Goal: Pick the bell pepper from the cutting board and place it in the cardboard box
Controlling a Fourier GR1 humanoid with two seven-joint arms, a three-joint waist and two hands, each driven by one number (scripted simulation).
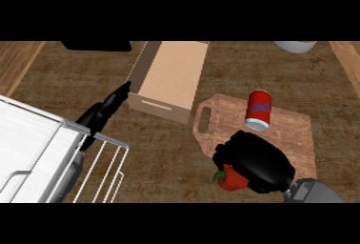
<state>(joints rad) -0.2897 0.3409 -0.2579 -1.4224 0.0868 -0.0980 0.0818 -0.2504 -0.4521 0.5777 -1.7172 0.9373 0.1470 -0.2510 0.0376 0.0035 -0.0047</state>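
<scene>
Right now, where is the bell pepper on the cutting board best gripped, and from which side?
Grip the bell pepper round its rounded red body, coming from above and the right, where the right hand covers it. Its green stem sticks out to the left and looks too small to hold.

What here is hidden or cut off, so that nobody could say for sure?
Head view, bell pepper: mostly covered by the right hand; whether it is held cannot be told.
Head view, black object and white vessel: cut off at the top edge.
Head view, white rack: cut off at the left edge.
</scene>
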